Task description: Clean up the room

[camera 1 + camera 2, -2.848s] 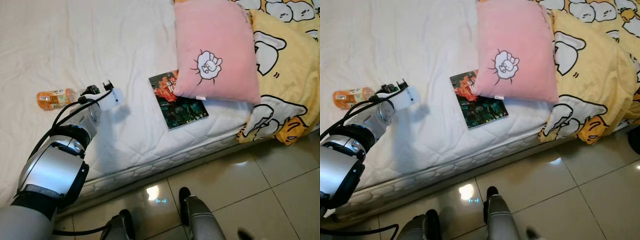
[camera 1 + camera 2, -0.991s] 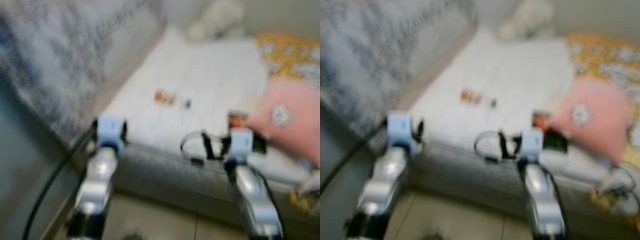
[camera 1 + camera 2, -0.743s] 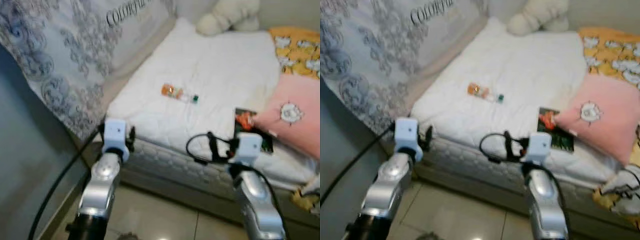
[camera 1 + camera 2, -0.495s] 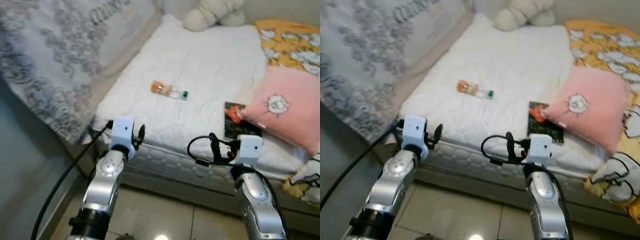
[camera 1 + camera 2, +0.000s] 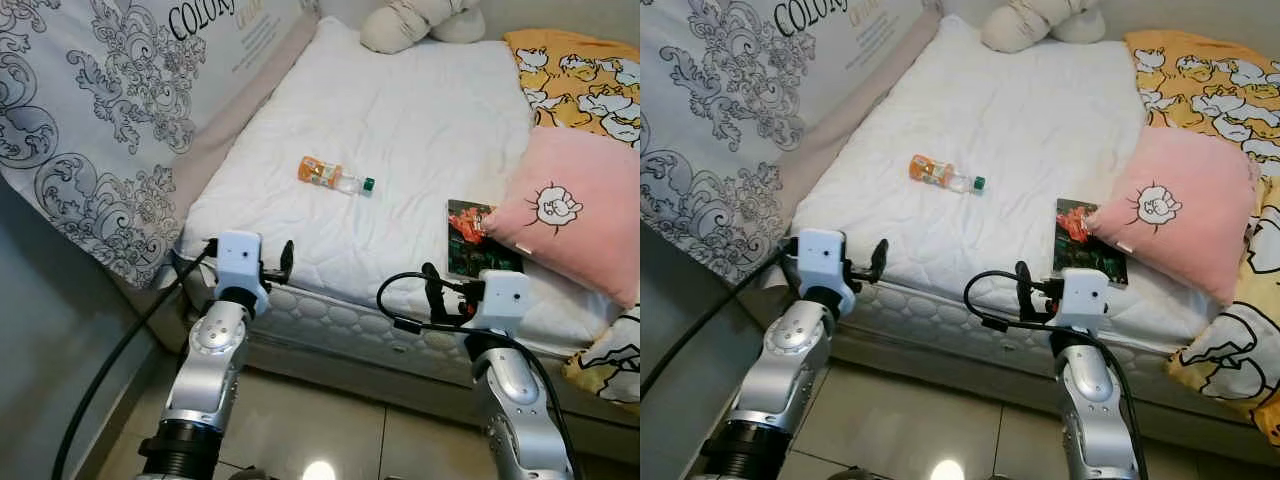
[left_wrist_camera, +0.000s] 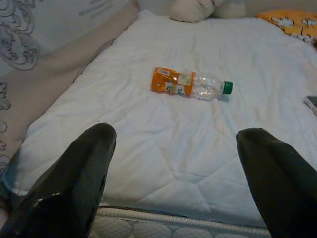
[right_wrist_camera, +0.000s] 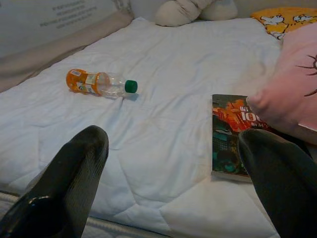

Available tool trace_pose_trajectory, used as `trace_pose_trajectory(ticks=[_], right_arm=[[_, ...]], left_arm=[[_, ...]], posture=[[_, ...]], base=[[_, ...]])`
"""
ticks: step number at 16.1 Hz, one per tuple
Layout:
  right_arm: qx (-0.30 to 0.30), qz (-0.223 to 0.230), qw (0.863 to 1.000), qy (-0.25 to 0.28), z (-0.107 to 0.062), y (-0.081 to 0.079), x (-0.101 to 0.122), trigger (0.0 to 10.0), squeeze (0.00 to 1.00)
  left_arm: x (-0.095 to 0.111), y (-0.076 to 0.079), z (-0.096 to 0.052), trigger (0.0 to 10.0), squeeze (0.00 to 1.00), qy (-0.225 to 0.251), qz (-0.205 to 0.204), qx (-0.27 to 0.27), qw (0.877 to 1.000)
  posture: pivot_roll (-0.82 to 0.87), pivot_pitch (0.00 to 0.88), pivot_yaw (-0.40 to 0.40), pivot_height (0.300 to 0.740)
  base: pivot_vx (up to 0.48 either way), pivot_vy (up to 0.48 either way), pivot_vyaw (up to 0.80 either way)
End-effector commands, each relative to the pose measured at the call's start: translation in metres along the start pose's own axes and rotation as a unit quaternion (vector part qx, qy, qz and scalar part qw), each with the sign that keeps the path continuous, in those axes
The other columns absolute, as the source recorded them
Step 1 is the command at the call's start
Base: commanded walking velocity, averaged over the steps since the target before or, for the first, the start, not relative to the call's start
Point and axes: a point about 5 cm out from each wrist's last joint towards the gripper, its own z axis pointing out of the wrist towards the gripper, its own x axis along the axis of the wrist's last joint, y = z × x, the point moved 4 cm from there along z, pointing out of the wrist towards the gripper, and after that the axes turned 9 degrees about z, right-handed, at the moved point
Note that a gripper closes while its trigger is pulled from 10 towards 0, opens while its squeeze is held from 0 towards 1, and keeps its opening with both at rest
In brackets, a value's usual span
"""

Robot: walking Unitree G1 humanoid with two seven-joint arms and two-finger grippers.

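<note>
A clear bottle (image 5: 335, 176) with an orange label and green cap lies on its side on the white mattress (image 5: 420, 120). A book (image 5: 468, 236) lies near the mattress edge, partly under a pink pillow (image 5: 572, 210). Both arms are raised in front of the mattress edge, short of the bed. My left gripper (image 6: 176, 136) is open and empty, and the bottle (image 6: 190, 84) lies well beyond it. My right gripper (image 7: 173, 136) is also open and empty, with the bottle (image 7: 101, 83) and the book (image 7: 235, 136) ahead of it.
A yellow printed blanket (image 5: 585, 75) covers the bed's right side. A beige plush toy (image 5: 415, 22) sits at the far end. A patterned panel (image 5: 110, 110) leans along the bed's left side. Tiled floor (image 5: 320, 440) runs below the mattress edge.
The camera has pulled back from close above the bed, so more of the bed shows. The left arm no longer reaches beside the bottle; both arms are held up before the mattress edge.
</note>
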Motion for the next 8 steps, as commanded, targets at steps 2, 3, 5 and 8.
trace_pose_trajectory(ticks=[2, 3, 5, 8], right_arm=[[0.006, 0.000, 1.000, 0.010, 0.001, 0.001, 0.005, 10.0, 1.00], [0.007, -0.017, 1.000, 0.005, 0.003, 0.001, 0.004, 10.0, 1.00], [0.028, -0.024, 0.999, 0.002, 0.010, -0.005, 0.005, 10.0, 0.00], [0.026, -0.018, 0.999, 0.003, 0.018, -0.010, 0.006, 10.0, 0.00]], left_arm=[[0.022, 0.000, 0.001, 10.0, 1.00, 0.056, -0.047, -0.015, 0.997], [0.020, 0.000, 0.002, 10.0, 1.00, 0.050, -0.063, -0.012, 0.997], [0.015, -0.004, 0.010, 10.0, 0.00, 0.032, -0.036, 0.006, 0.999], [0.020, -0.010, 0.014, 10.0, 0.00, 0.041, -0.031, 0.019, 0.999]], posture=[[0.04, 0.000, 0.001, 0.740], [0.04, 0.000, 0.004, 0.740], [0.04, 0.000, 0.005, 0.740], [0.05, 0.000, 0.009, 0.740]], base=[[0.182, 0.000, 0.00], [0.480, 0.000, 0.00], [0.480, 0.000, 0.00], [0.480, 0.000, 0.00]])
